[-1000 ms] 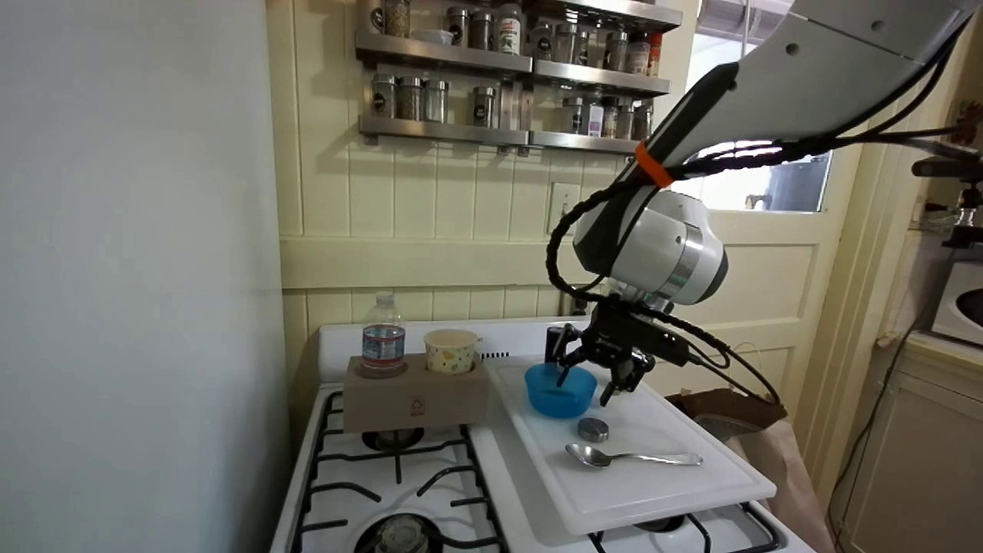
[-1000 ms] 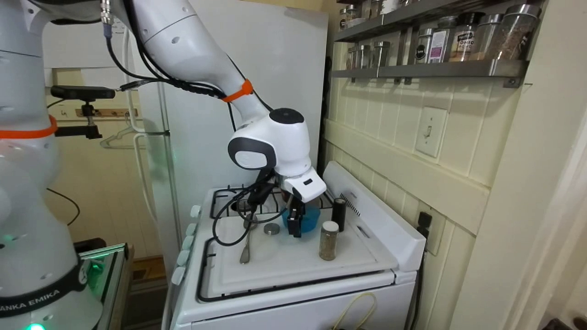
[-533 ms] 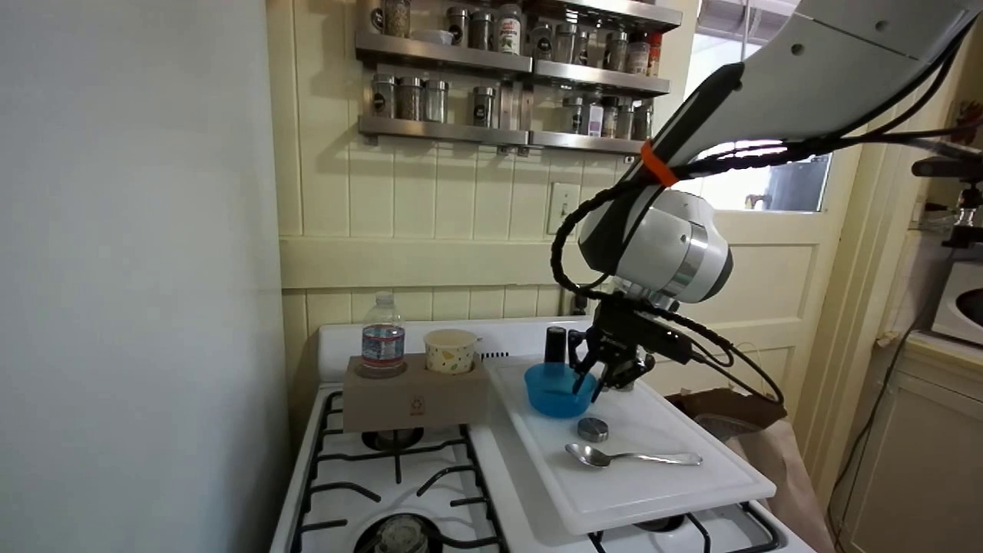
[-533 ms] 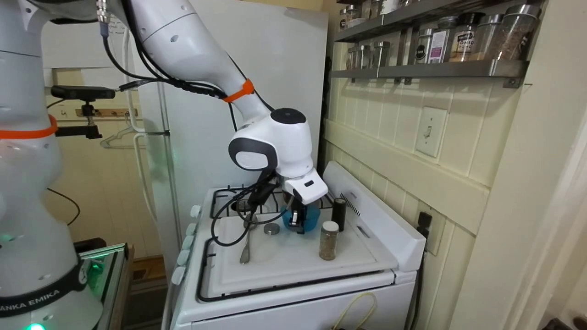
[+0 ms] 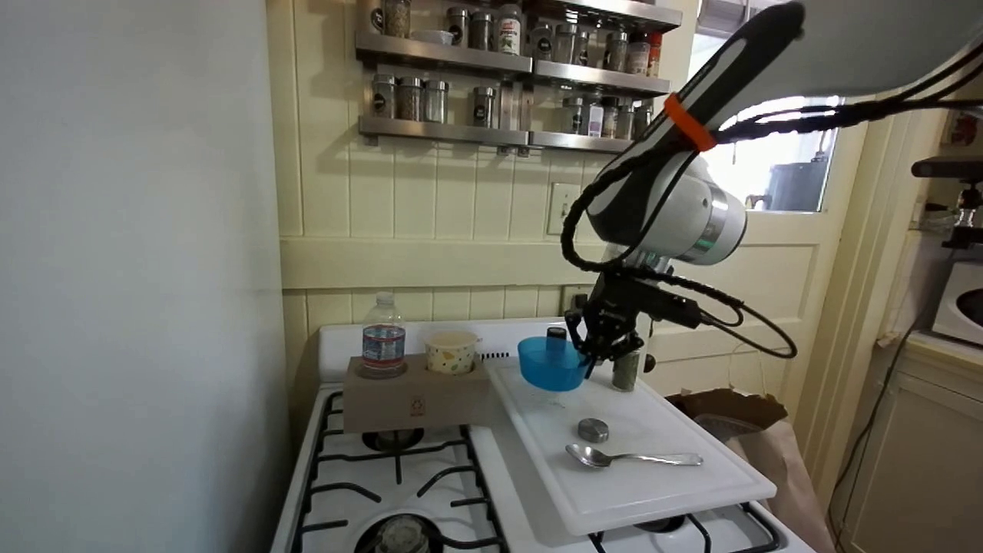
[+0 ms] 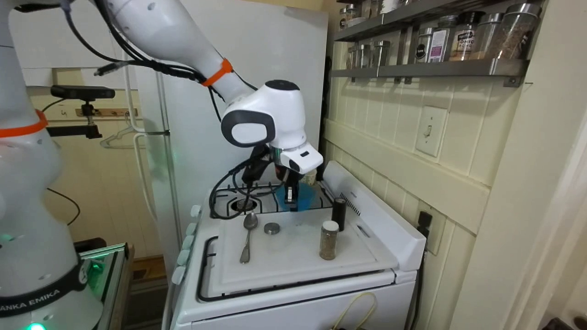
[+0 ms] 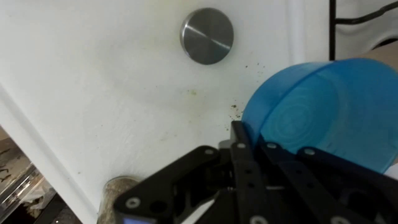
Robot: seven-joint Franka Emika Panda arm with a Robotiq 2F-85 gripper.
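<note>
Wrist view is showing a blue bowl and the gripper holding it; the jaws are pinching the bowl's rim, one sitting outside the bowl and one inside. In an exterior view the bowl is hanging up over a white board, and dark specks are lying on the board. A round metal cap and a spoon are lying near each other there, while a see-through jar and a black tube are standing close together. The board is resting on a white stove. At the back of the stove, a brown box is carrying a water bottle and a spotted cup; the bottle's red and blue label is looking too small to read, and so is a little mark on the box. In an exterior view, a black band on the robot arm is saying "ANKA EMIKA", and the edge is cutting off the start. Steel shelves are hanging on a cream wall and holding spice jars, whose words are looking too blurry to read. A big white fridge is standing next to the stove.
</note>
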